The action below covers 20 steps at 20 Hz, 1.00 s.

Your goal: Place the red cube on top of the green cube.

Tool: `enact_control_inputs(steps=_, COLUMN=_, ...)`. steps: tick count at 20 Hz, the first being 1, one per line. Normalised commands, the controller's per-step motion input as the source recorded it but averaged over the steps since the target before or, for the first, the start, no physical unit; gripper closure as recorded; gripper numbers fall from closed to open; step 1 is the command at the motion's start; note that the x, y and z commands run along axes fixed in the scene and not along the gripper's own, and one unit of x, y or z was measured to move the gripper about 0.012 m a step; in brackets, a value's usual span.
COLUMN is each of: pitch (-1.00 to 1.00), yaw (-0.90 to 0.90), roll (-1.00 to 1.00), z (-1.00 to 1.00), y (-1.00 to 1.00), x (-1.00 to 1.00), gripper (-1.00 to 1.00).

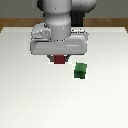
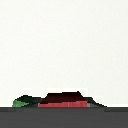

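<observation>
Gripper (image 1: 60,59) holds the red cube (image 1: 60,59) (jaws mostly hidden); next we carry it toward the exterior view's right, above the green cube (image 1: 80,70).

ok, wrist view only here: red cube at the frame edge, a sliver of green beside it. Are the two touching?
Observer: No. In the exterior view the red cube and the green cube stand apart, with bare table between them.
Operator: Which way is green from red?
Observer: Toward the exterior view's right, and a little nearer that camera.
Operator: Gripper on the red one?
Observer: The gripper sits directly over the red cube and hides its top. The fingers are mostly hidden, but they are closed on the cube.
</observation>
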Motion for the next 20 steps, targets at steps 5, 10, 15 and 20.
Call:
enact_control_inputs(steps=5, pitch=0.00, yaw=0.00, roll=0.00, z=0.00, y=1.00, x=0.00, gripper=1.00)
enact_control_inputs(steps=10, pitch=0.00, yaw=0.00, roll=0.00, z=0.00, y=0.20, x=-0.40, gripper=1.00)
enact_control_inputs(steps=15, pitch=0.00, yaw=0.00, roll=0.00, z=0.00, y=0.00, x=-0.40, gripper=1.00)
enact_control_inputs(steps=20, pitch=0.00, yaw=0.00, roll=0.00, z=0.00, y=-0.20, x=0.00, gripper=1.00)
